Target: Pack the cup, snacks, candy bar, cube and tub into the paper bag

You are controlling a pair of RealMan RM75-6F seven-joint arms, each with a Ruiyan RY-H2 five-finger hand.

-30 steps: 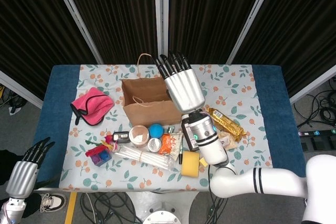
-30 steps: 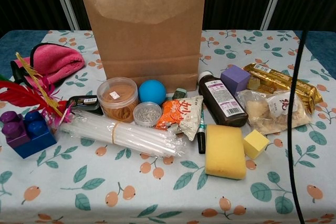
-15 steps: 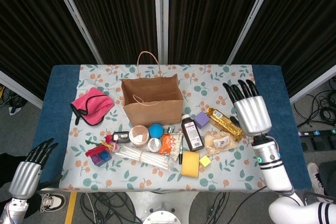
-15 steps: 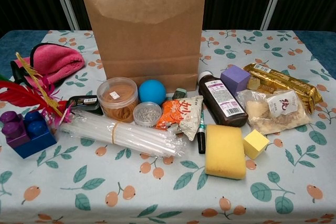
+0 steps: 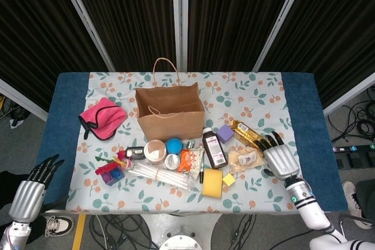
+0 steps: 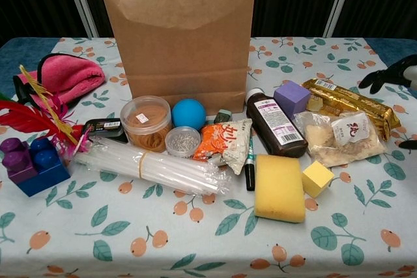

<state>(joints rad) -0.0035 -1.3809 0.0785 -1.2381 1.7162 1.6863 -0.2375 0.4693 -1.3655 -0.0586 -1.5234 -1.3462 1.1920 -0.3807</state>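
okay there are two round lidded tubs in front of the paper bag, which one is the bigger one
The bigger one is the tub of tan rubber bands with the white label on its lid, left of the blue ball. The small clear tub in front of the ball is much smaller.

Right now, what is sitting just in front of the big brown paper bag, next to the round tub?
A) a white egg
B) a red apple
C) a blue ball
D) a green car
C: a blue ball lies on the table right in front of the paper bag, beside the round tub of rubber bands.
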